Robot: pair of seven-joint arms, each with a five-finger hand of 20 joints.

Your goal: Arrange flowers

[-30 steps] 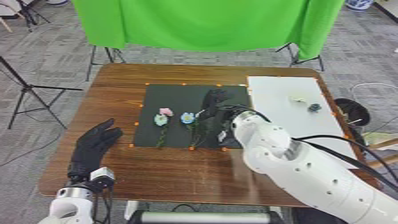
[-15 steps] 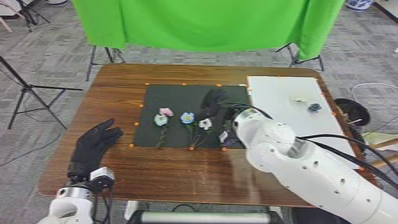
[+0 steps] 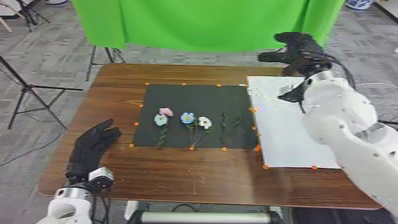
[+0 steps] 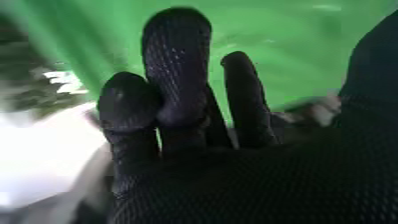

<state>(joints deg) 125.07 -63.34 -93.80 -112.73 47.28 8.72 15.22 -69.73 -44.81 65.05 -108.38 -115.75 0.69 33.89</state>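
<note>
The flowers (image 3: 187, 118) are lying on the dark mat (image 3: 178, 95) mid-worktop (image 3: 178, 175), though the right arm (image 3: 338, 105) covers part of the white board (image 3: 298, 145) to the right and I honestly can't make out what tops the two thin green stems (image 3: 224, 131). The blooms are pink, pale blue, brighter blue and white, pretty small, with skinny green stems pointing to the near side. Right robot hand (image 3: 300, 54) is up by the far right corner, fingers loosely apart, while the left robot hand (image 3: 89, 145) sits relaxed on the left, fingers out toward the far side.
</note>
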